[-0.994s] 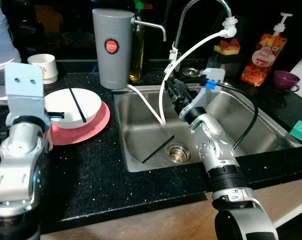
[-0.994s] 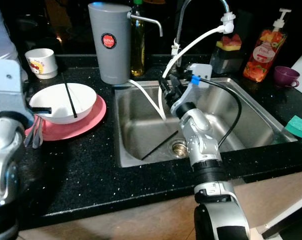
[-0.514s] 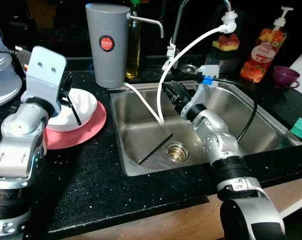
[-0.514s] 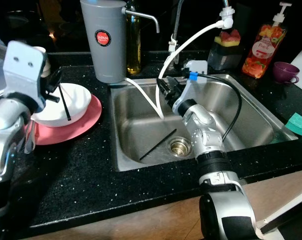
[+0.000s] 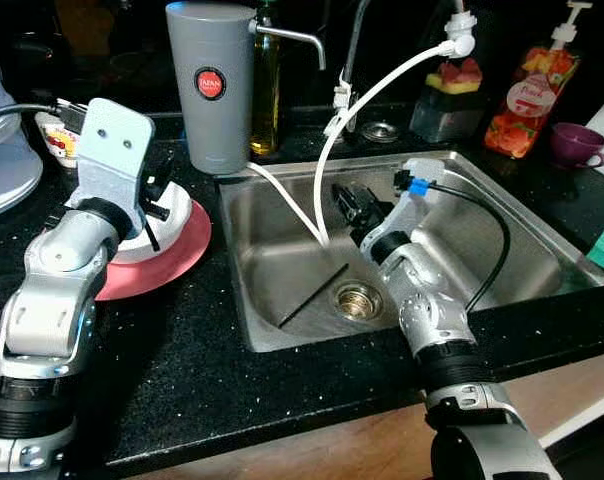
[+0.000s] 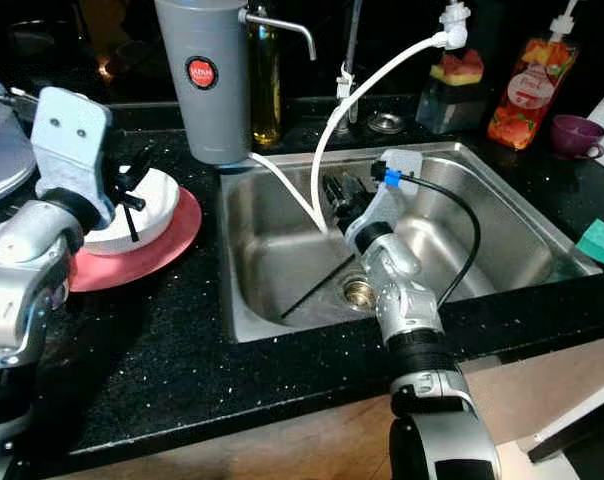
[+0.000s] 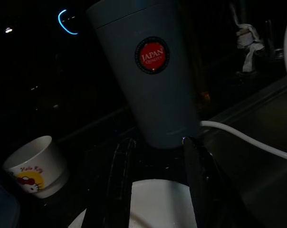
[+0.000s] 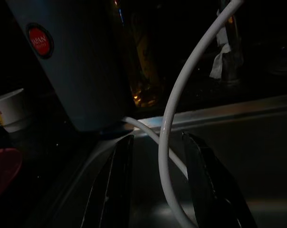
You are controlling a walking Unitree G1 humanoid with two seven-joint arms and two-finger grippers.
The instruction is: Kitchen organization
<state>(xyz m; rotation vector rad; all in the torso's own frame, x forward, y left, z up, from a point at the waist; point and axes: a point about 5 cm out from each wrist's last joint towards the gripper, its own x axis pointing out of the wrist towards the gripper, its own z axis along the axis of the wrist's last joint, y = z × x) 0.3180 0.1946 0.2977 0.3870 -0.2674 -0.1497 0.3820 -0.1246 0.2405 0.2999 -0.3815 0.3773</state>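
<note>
Over the left counter [image 5: 182, 360], the left gripper [image 7: 155, 190], fingers apart, is hovering above the white bowl [image 5: 172, 205] holding one chopstick [image 6: 129, 213]; another chopstick [image 5: 313, 295] is lying in the sink [image 5: 542, 235] near the right gripper [image 8: 155, 185], also parted. Closing squarely across the thin stick seems wise.

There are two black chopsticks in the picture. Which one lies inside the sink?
The chopstick lying flat on the sink floor beside the drain. The other chopstick leans in the white bowl on the pink plate, near the left gripper.
</note>
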